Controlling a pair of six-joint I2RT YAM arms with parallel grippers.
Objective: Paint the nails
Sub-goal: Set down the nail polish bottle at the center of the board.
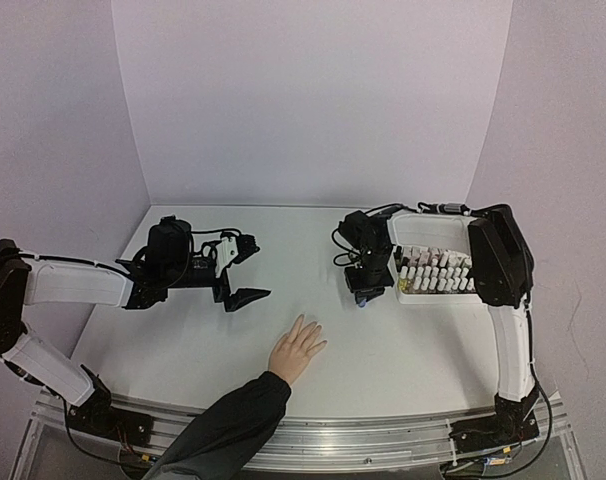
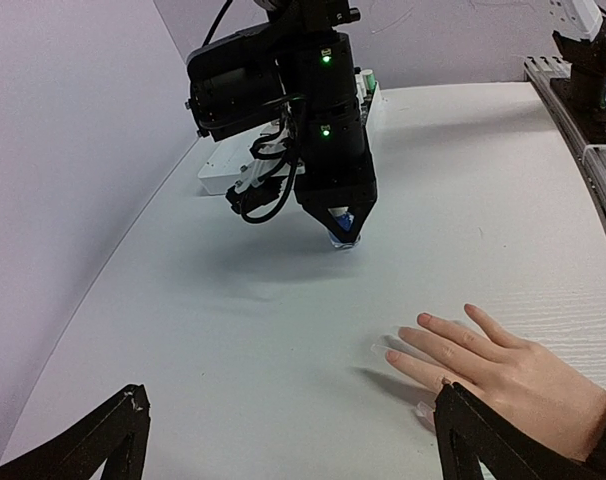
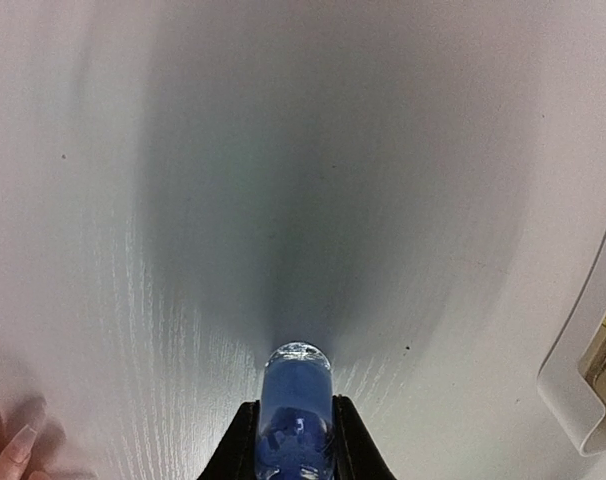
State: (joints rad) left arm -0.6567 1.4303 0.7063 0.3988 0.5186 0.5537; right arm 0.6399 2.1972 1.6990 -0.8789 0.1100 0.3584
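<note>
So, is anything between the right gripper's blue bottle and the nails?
Nothing visible. Only bare table lies between the blue bottle in the right gripper and the nails on the hand. The left gripper sits open off to the left, clear of that line.

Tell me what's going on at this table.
The right tool is shut on a small blue polish bottle, held low over the table just beside the white tray of bottles. The left tool hangs open and empty over the table's left side. A person's hand lies flat between the arms, fingers spread. The one nail seen up close looks unpainted, so painting seems not yet begun.
</note>
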